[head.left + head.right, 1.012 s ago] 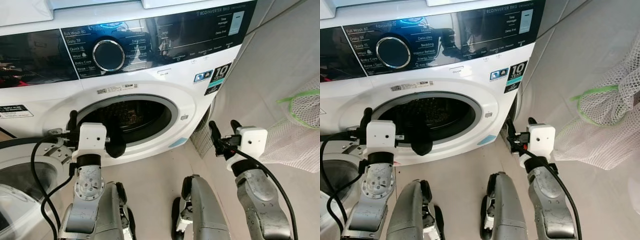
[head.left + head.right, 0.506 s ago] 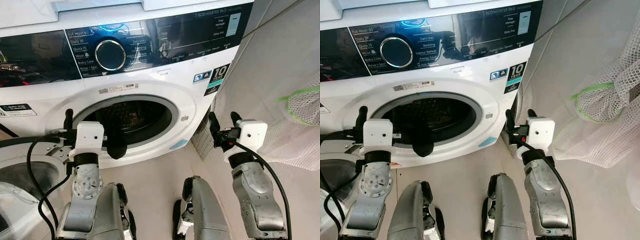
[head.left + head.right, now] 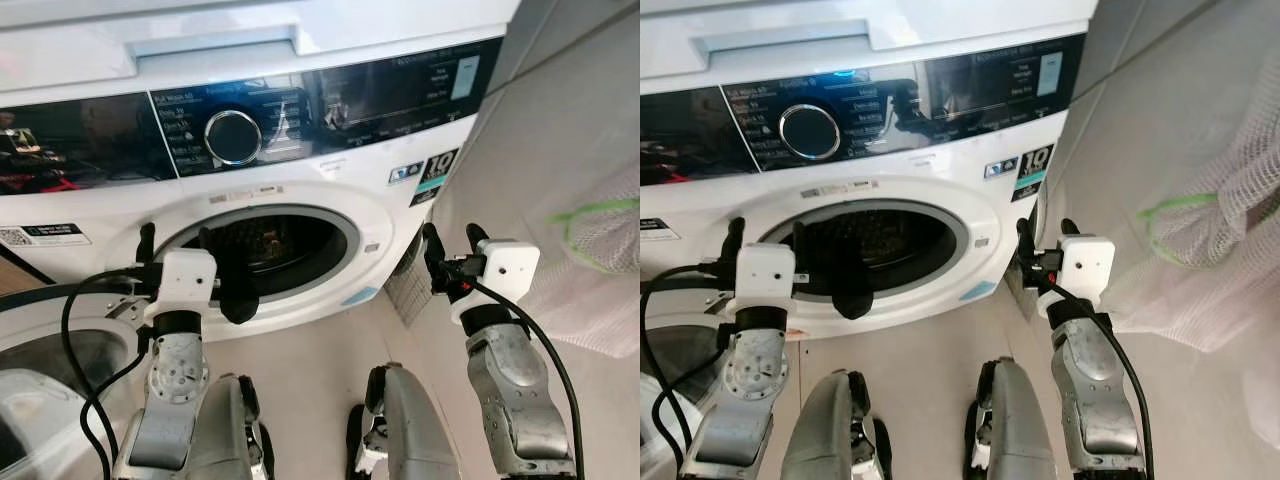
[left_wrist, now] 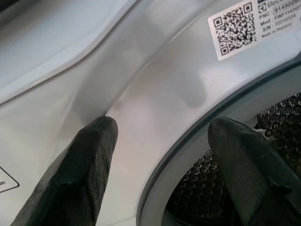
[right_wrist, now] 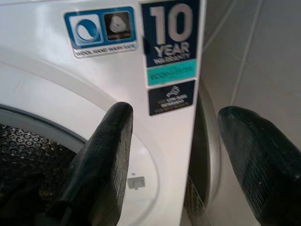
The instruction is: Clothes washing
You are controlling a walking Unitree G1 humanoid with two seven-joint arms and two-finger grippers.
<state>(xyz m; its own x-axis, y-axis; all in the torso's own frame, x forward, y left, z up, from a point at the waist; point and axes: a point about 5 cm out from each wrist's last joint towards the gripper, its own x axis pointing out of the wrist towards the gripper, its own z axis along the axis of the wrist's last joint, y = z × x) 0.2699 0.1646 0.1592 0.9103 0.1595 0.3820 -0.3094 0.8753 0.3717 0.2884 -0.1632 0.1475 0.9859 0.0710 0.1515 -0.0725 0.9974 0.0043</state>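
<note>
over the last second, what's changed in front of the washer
Mostly the view: the head camera tilted up, so the washing machine sits lower in frame and its top drawer shows. The left gripper and right gripper hold about the same poses at the front of the washing machine, both open and empty. Nothing was grasped or released.

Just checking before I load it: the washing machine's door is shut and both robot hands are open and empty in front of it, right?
Not quite. The washing machine stands with its door open: the left eye view shows straight into the dark drum. The rest holds: the left hand and the right hand are both open and empty in front of it.
</note>
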